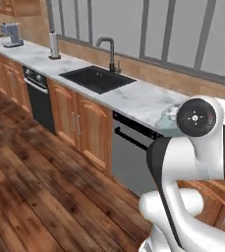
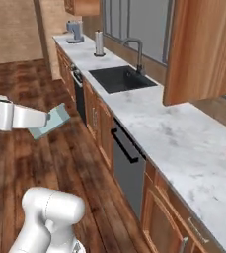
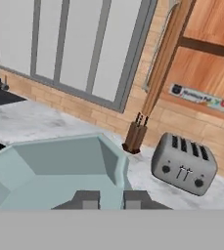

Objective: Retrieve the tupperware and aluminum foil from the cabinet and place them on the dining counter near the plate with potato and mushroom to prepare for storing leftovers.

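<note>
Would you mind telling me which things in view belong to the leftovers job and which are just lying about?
Belonging to the job:
- tupperware, held by the shut gripper
- aluminum foil, on the shelf of the open cabinet

Just lying about:
- toaster
- knife block
- sink
- paper towel roll
- coffee machine
</note>
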